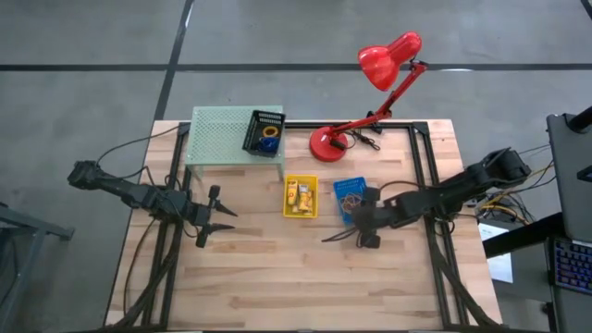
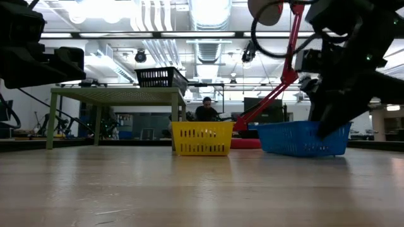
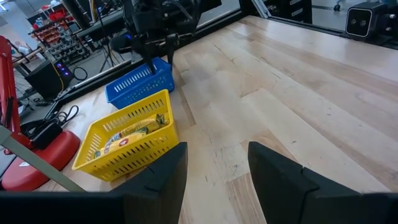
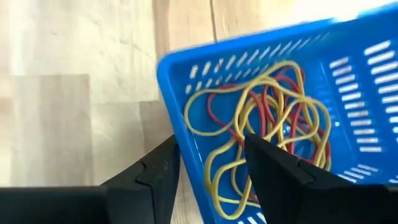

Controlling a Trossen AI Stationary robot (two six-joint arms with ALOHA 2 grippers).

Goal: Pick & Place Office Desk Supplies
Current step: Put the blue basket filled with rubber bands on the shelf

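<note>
Yellow basket (image 1: 301, 196) beside blue basket (image 1: 350, 197), lamp (image 1: 370, 92) behind

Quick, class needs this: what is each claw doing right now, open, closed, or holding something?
Left claw: open, empty, over bare table.
Right claw: open, straddling the blue basket wall, not clamped.

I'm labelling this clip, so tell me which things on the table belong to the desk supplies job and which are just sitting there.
Part of the job:
- blue basket of rubber bands, its wall between the right pincer fingers
- yellow basket of yellow packets
- black basket on the shelf
- left pincer, open, waiting off to the side

Just there:
- red desk lamp
- green mesh shelf
</note>
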